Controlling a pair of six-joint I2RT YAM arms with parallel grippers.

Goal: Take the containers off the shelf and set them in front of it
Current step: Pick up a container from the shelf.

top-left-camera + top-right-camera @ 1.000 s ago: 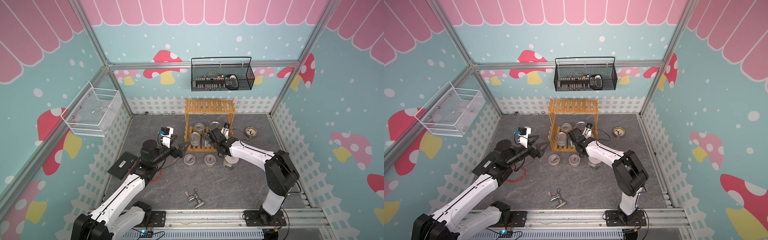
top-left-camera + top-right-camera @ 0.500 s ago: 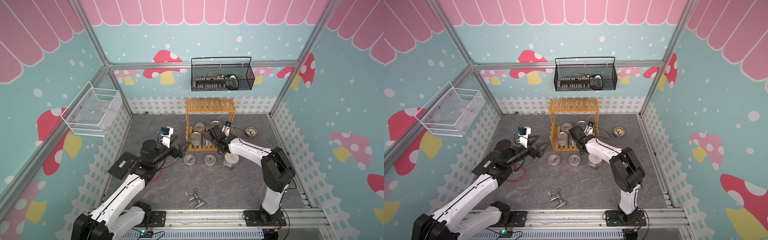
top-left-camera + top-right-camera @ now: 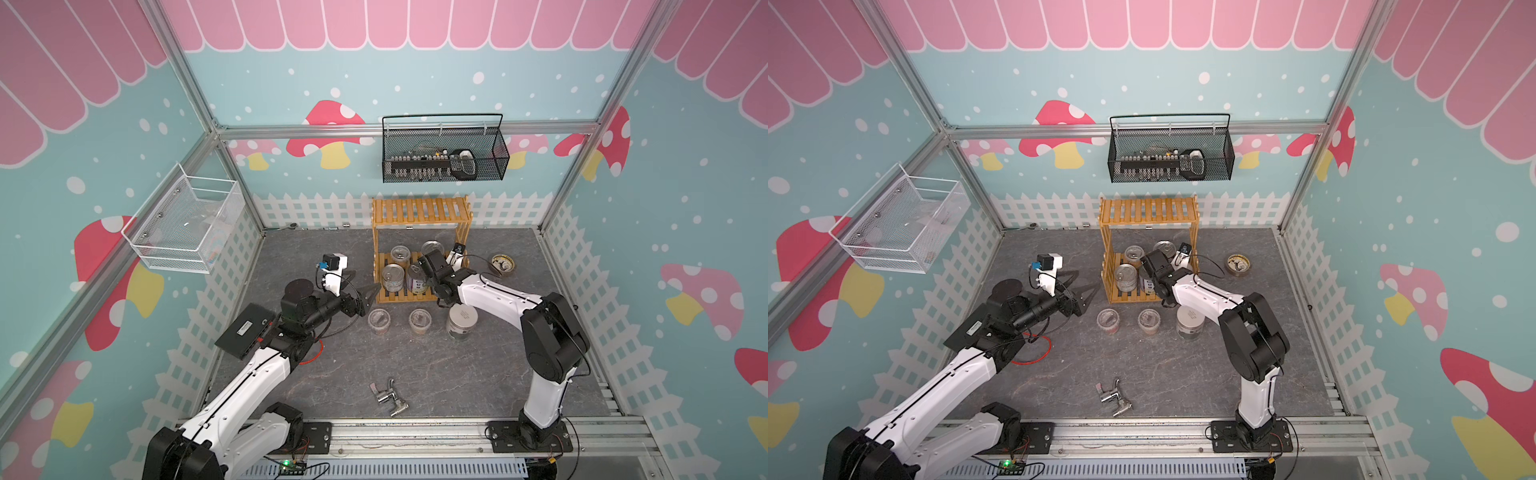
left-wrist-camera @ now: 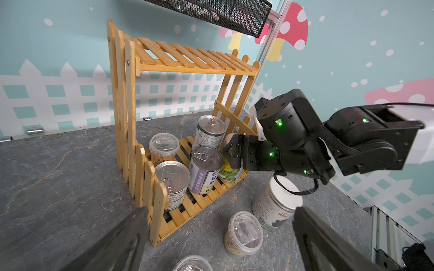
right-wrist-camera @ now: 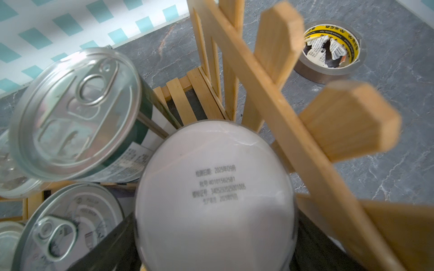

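Though by shelf [image 5: 281,117], pincer [image 5: 211,246] astride jar [image 5: 213,187]

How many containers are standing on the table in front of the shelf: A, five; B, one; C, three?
C: a clear tub, a second clear tub and a white-lidded jar stand on the table in front of the shelf.

Shelf [image 4: 183,63] btm: 3 tins [image 4: 172,176], clear tub [image 4: 164,145]; R fingers [image 4: 231,150] flank green-label jar [image 4: 231,170]. Front: white-lid jar [image 4: 277,201], 2 tubs [image 4: 244,232].
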